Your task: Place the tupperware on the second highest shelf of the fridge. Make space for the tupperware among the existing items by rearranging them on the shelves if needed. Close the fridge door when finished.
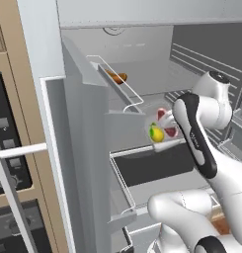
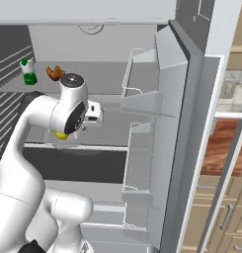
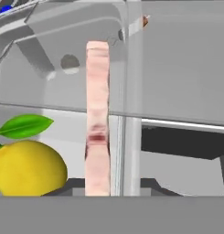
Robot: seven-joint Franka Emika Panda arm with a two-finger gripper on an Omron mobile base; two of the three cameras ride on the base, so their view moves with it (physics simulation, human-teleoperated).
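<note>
Holding translucent rectangular tupperware (image 1: 163,131) | glossy lemon (image 3: 29,168) inside | smooth grey fridge (image 1: 78,148)

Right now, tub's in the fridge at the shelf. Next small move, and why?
Probably ease the tub a little deeper and set it down. It sits by the shelf's front edge, the arm reaching into the open fridge, with bare shelf behind. The gripper is mostly hidden, so this is a guess.

Tupperware (image 1: 162,132) inside the fridge (image 1: 83,148), above a shelf (image 1: 152,168).
</note>
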